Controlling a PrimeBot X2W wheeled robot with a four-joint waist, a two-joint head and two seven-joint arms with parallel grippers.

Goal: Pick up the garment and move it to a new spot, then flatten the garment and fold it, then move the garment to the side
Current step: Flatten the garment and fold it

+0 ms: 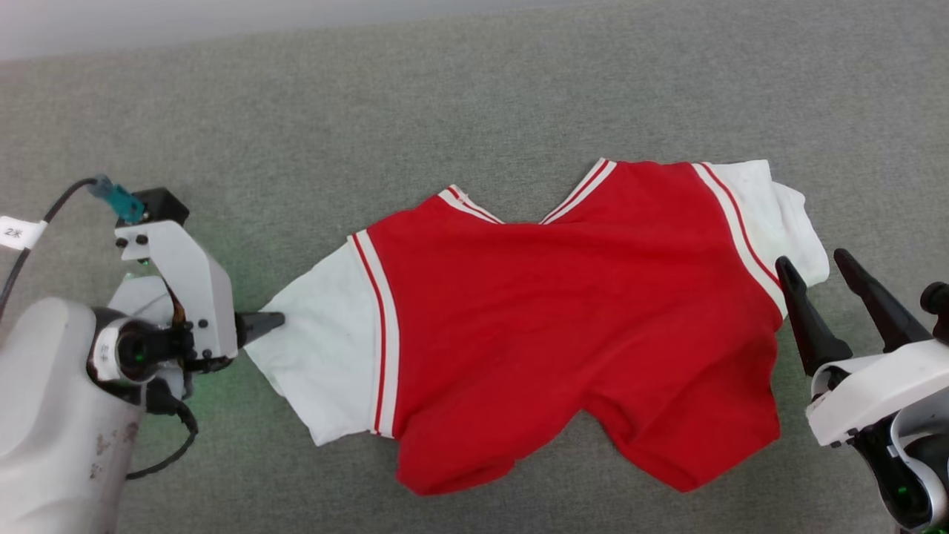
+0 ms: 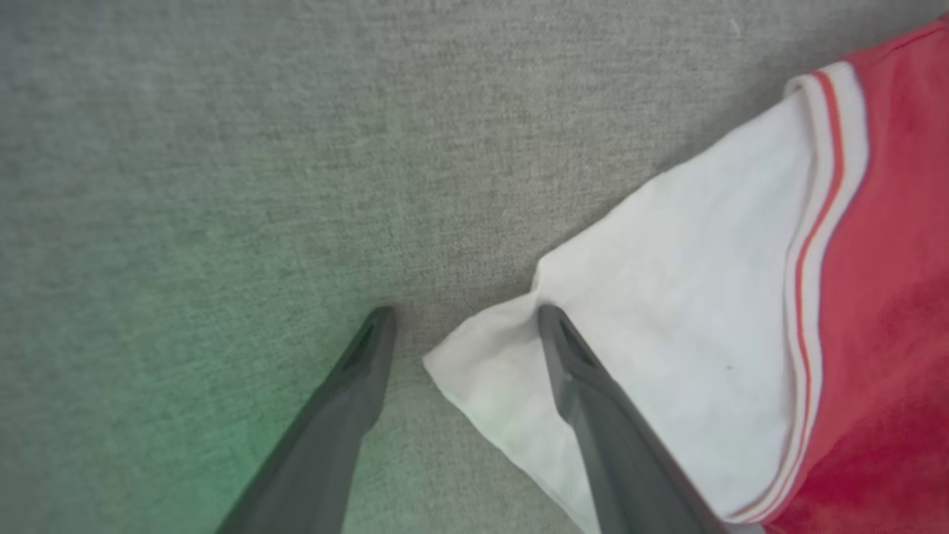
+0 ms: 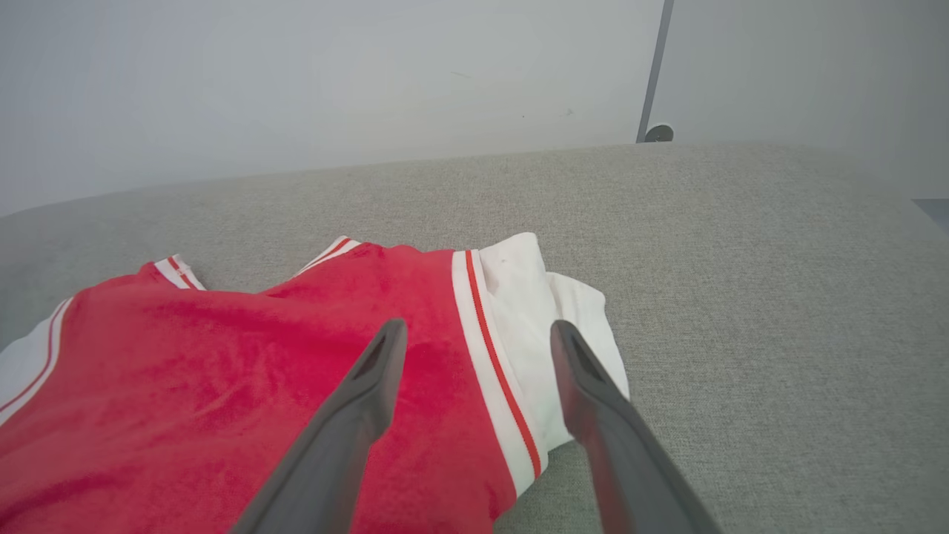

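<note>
Both the left gripper (image 2: 463, 311) and the right gripper (image 3: 476, 326) are spread wide, holding nothing, each at 1 end of the red shirt (image 1: 563, 319) lying rumpled on the gray cloth top (image 1: 445, 111), so a thin pinch may slip.

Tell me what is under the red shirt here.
The garment lies spread on a grey fabric surface, which shows all around it. Whatever is directly beneath is covered, as is its downward face.
</note>
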